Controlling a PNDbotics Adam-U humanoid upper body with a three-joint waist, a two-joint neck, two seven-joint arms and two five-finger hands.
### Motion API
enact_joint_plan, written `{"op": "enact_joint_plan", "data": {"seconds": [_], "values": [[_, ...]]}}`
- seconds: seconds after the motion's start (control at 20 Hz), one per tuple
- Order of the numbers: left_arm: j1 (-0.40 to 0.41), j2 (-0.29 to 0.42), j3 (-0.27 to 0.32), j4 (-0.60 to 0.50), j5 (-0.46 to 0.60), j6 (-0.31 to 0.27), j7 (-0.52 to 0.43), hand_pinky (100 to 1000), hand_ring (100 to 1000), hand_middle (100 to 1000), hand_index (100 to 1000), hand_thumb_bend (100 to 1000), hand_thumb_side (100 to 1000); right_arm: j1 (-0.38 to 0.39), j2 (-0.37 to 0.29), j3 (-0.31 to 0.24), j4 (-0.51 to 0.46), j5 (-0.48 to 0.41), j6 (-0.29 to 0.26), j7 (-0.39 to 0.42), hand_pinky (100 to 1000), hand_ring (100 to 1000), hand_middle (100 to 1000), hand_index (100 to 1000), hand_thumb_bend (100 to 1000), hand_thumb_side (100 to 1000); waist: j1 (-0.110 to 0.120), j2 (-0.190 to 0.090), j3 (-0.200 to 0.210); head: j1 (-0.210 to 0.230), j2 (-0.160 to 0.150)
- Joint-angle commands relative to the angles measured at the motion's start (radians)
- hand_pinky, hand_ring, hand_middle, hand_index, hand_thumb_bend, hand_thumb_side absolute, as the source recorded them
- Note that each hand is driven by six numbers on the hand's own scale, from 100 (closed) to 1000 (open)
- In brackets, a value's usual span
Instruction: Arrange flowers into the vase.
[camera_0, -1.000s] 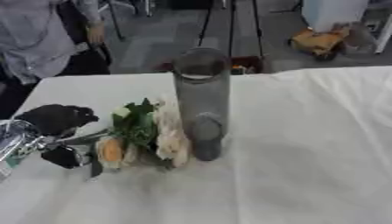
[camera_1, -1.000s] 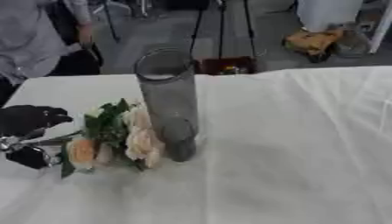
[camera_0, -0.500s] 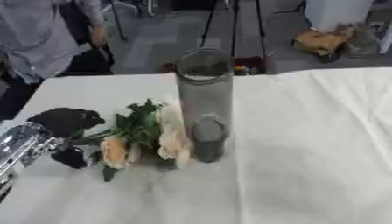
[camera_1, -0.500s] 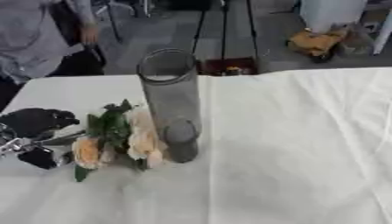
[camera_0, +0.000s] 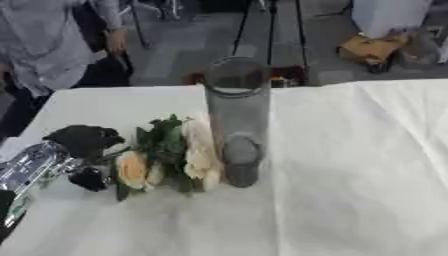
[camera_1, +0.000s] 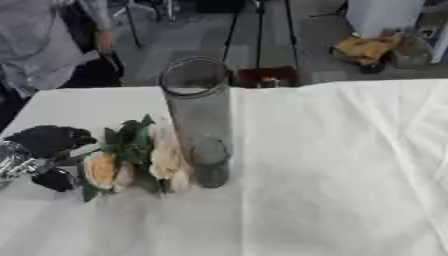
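Observation:
A tall clear glass vase stands upright near the middle of the white table. Just left of its base lies a small bunch of flowers with peach and cream blooms and green leaves, its stems pointing left. My left hand, black with a silver forearm, comes in from the left edge and is open around the stem end of the bunch. The blooms rest close against the vase's foot. My right hand shows in neither view.
The table's far edge runs behind the vase. A person in grey stands beyond the far left corner. A tripod and a brown bag are on the floor past the table.
My left hand has shifted a little to the right, toward the flowers. The vase has stayed upright in place.

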Motion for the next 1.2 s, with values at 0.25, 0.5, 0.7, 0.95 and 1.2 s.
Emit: {"op": "enact_joint_plan", "data": {"seconds": [0.25,0.5,0.7,0.95,1.2], "values": [[-0.028,0.026,0.022,0.003,-0.008,-0.011,-0.047,902,964,958,1000,119,538,-0.011,-0.020,-0.003,-0.016,-0.011,-0.002,0.004,886,1000,850,899,100,1000,-0.002,-0.017,0.002,0.005,-0.006],[-0.038,0.017,0.026,0.015,-0.023,-0.003,-0.041,899,964,959,1000,150,567,-0.012,-0.019,-0.002,-0.016,-0.012,-0.004,0.006,886,1000,849,899,100,1000,-0.003,-0.015,-0.001,0.009,-0.010],[-0.049,0.003,0.031,0.042,-0.020,0.001,-0.038,896,965,962,1000,209,597,-0.013,-0.018,-0.001,-0.016,-0.012,-0.003,0.009,887,1000,848,899,100,1000,-0.004,-0.013,-0.003,0.014,-0.012],[-0.060,-0.010,0.034,0.075,-0.015,-0.006,-0.051,889,960,957,1000,211,597,-0.015,-0.018,0.000,-0.016,-0.013,-0.005,0.009,887,1000,848,899,100,1000,-0.004,-0.011,-0.006,0.020,-0.015],[-0.069,-0.023,0.040,0.105,-0.013,-0.002,-0.056,835,897,898,1000,173,594,-0.014,-0.017,0.000,-0.016,-0.014,-0.006,0.011,888,1000,846,899,100,1000,-0.005,-0.010,-0.010,0.025,-0.021]]}}
